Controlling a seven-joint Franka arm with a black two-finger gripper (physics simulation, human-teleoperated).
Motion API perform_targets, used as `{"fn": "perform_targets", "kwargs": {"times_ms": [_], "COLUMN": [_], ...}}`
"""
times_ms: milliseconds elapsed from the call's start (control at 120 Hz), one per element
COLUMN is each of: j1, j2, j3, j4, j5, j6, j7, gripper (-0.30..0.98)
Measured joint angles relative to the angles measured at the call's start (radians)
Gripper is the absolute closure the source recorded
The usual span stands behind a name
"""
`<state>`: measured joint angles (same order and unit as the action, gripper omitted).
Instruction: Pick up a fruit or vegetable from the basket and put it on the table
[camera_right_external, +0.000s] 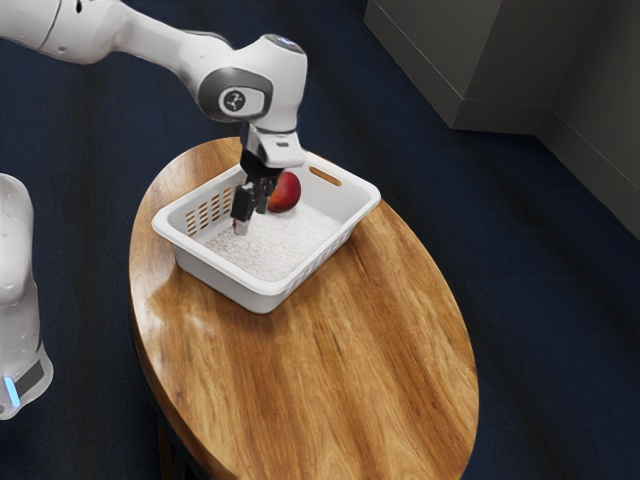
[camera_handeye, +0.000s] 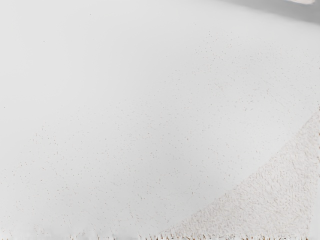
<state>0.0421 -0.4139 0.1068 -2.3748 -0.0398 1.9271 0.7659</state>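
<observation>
"Tagging the fruit (camera_right_external: 286, 192), where?"

"Red one, in the white basket (camera_right_external: 215, 276), just beside the gripper (camera_right_external: 251, 219)."

"Jaws?"

"Can't tell if open or closed; they're down in the basket, over its speckled bottom (camera_right_external: 275, 250)."

"Rest?"

"Basket's on the wooden table (camera_right_external: 370, 350), dark blue floor (camera_right_external: 540, 260) around it, done"

exterior view: tabletop (camera_right_external: 380, 350) glossy with pale glare | floor (camera_right_external: 540, 250) dim | wrist view: bright, washed-out white, soft grey shading
</observation>
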Motion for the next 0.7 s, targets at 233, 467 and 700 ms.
{"fn": "perform_targets", "kwargs": {"times_ms": [233, 467, 700], "j1": [0.002, 0.001, 0.001], "j2": [0.001, -0.025, -0.095], "j3": [0.024, 0.025, 0.071], "j4": [-0.015, -0.022, -0.060], "j5": [0.016, 0.024, 0.051], "j6": [-0.011, -0.018, -0.044], "j7": [-0.024, 0.001, 0.025], "gripper": [0.01, 0.01, 0.01]}}
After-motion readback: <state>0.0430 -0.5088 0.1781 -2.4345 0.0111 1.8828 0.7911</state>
